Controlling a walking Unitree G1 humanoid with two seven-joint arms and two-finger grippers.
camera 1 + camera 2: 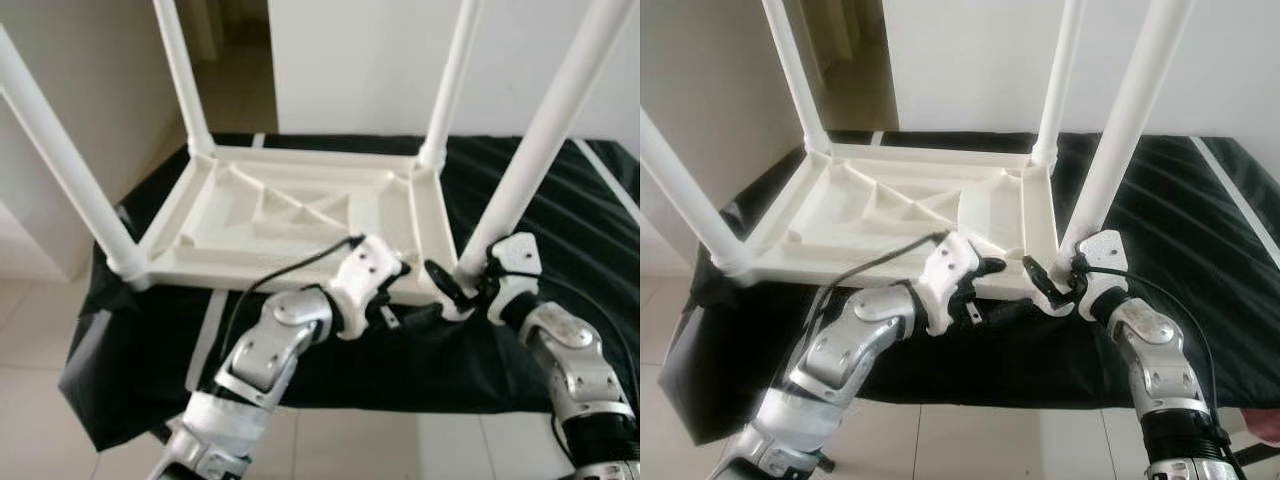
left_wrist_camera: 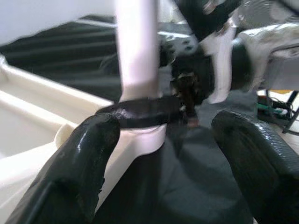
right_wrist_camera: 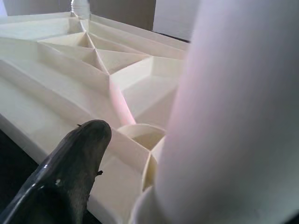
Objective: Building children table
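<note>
Right gripper (image 1: pixel 462 283) is open round the base of the upright near-right leg (image 1: pixel 545 130), left gripper (image 1: pixel 400 300) open just beside it (table top (image 1: pixel 290 215) inverted).

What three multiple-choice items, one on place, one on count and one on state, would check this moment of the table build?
1. Where does the upturned white table rest?
A. on the tiled floor
B. on a black cloth
C. on a wooden bench

2. How many legs stand up from the table?
A. two
B. three
C. four

3. What is the right hand doing?
A. open around the base of the near right leg
B. hanging idle
C. lying flat on the cloth

Key: 1 B, the black cloth spreads under the frame. 2 C, a leg rises from each of the four corners. 3 A, its black finger reaches past the base of the near right leg in the left wrist view, while the left hand sits open beside that corner.
</note>
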